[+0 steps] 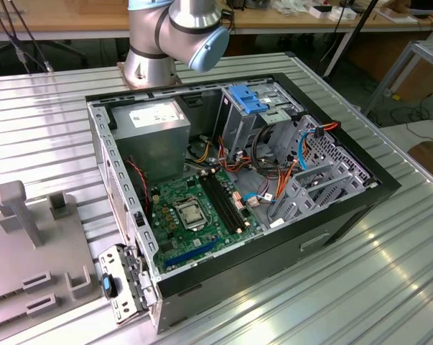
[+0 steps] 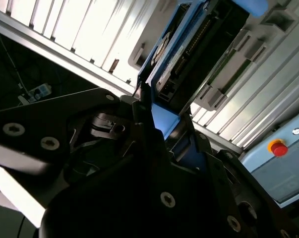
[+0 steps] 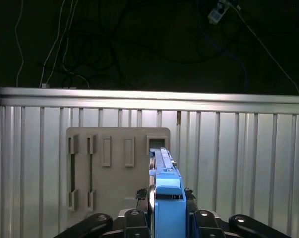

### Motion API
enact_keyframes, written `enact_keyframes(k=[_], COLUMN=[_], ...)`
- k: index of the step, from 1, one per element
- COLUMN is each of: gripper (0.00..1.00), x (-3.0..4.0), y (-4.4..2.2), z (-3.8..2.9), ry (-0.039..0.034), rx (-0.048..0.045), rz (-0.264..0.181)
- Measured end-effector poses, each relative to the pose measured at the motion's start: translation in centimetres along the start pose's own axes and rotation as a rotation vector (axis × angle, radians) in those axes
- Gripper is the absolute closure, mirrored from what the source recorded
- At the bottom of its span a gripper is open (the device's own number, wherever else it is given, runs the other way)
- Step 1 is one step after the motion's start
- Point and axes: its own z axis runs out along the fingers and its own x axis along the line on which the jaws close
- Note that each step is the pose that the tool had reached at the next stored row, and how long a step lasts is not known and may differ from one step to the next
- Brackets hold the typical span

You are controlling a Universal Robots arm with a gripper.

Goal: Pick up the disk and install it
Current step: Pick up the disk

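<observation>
- The tool (image 3: pixel 168 219) is clenched on the disk (image 3: pixel 165 191), its dark fingers (image 3: pixel 137 218) pressing the blue frame from both sides.
- In the first wrist view the disk is held edge-on over a grey plate (image 3: pixel 117 168) with slots. I cannot tell whether its far end touches the plate.
- In the second wrist view the disk (image 2: pixel 184 54) juts out from the tool (image 2: pixel 164 121), showing its dark body, blue frame and a row of connector pins. No writing on it can be made out.
- Also in that view, a red button (image 2: pixel 278 147) sits on a pale blue box. The small marks beside it cannot be read.
- In the exterior view an open case (image 1: pixel 238 180) lies on the ribbed metal surface (image 1: pixel 51 115), with the arm (image 1: pixel 169 36) at its 11 o'clock.
- The plate (image 1: pixel 29 251) lies at the case's 8 o'clock.
- Inside the case, the power supply (image 1: pixel 155 136) sits at 10 o'clock and carries a white label (image 1: pixel 153 115) whose print cannot be read.
- A blue clip (image 1: pixel 246 99) tops the bay at 1 o'clock, and the green board (image 1: pixel 194 208) lies at 7 o'clock.
</observation>
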Motion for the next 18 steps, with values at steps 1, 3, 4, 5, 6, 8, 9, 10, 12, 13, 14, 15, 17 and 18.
enact_keyframes(k=[1, 3, 4, 5, 6, 8, 9, 10, 12, 13, 14, 15, 17, 18], gripper=[0.63, 0.63, 0.63, 0.63, 0.63, 0.63, 0.63, 0.63, 0.63, 0.63, 0.63, 0.63, 0.63, 0.63], x=[0.00, 0.00, 0.00, 0.00, 0.01, 0.01, 0.01, 0.01, 0.01, 0.01, 0.01, 0.01, 0.01, 0.01], y=[-0.01, -0.02, -0.03, -0.03, -0.04, -0.05, -0.06, -0.07, -0.09, -0.09, -0.10, -0.11, -0.12, -0.14], z=[-0.25, -1.04, -1.28, -1.54, -1.85, -2.37, -2.61, -3.17, -4.03, -4.25, -4.60, -4.88, -5.41, -5.74], ry=[0.0000, 0.0000, 0.0000, 0.0000, 0.0001, 0.0000, 0.0000, 0.0001, 0.0000, 0.0001, 0.0000, 0.0001, 0.0001, 0.0001], rx=[0.0000, 0.0002, 0.0004, 0.0004, 0.0003, 0.0006, 0.0006, 0.0007, 0.0009, 0.0009, 0.0010, 0.0011, 0.0012, 0.0011], rz=[0.000, 0.000, 0.000, 0.000, 0.000, 0.000, 0.000, 0.000, 0.000, 0.000, 0.000, 0.000, 0.000, 0.000])
